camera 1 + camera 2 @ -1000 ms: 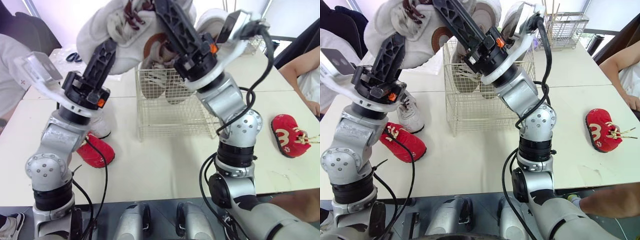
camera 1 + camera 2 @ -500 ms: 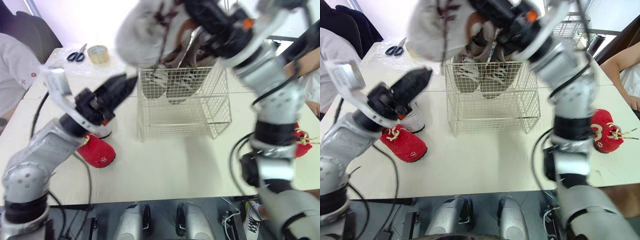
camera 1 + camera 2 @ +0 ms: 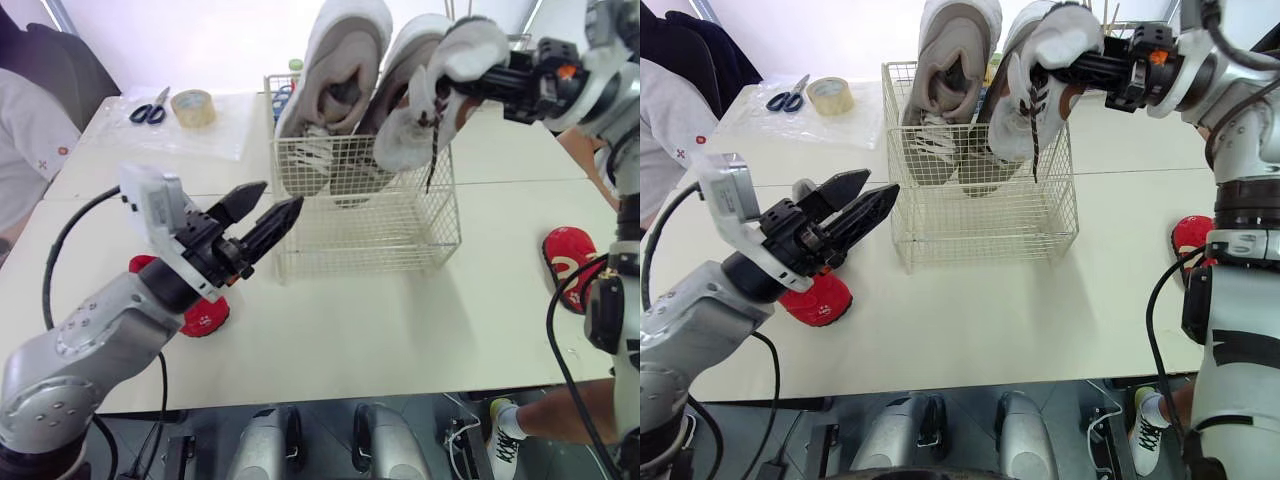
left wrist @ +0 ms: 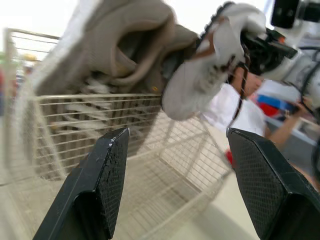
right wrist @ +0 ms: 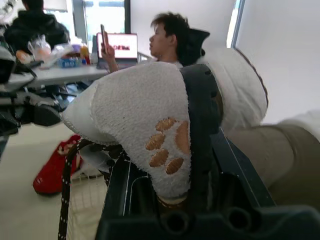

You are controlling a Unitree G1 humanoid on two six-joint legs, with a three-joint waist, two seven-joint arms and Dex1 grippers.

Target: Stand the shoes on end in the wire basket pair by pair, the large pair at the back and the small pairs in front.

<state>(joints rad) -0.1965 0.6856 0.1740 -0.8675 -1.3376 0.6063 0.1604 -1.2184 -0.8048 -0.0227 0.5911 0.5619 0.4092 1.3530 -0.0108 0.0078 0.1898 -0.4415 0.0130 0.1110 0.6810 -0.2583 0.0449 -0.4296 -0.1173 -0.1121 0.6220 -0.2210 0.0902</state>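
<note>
Currently my right end effector (image 3: pixel 1085 70) is clamped on the small white fleece shoe with brown laces (image 3: pixel 410 125), holding it above the white wire basket (image 3: pixel 400 215), I judge to lower it in front of the large beige sneakers (image 3: pixel 335 60) standing on end at the back; my left end effector (image 3: pixel 280 196) hovers spread open beside the basket, free for the red shoe (image 3: pixel 205 318) near the surface's (image 3: pixel 400 330) left edge.

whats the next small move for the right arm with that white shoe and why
Probably lower the right tool straight down. It holds the small white shoe above the wire basket, nearer the camera than the large grey pair standing on end at the back. The left tool is open, off to the basket's side.
</note>
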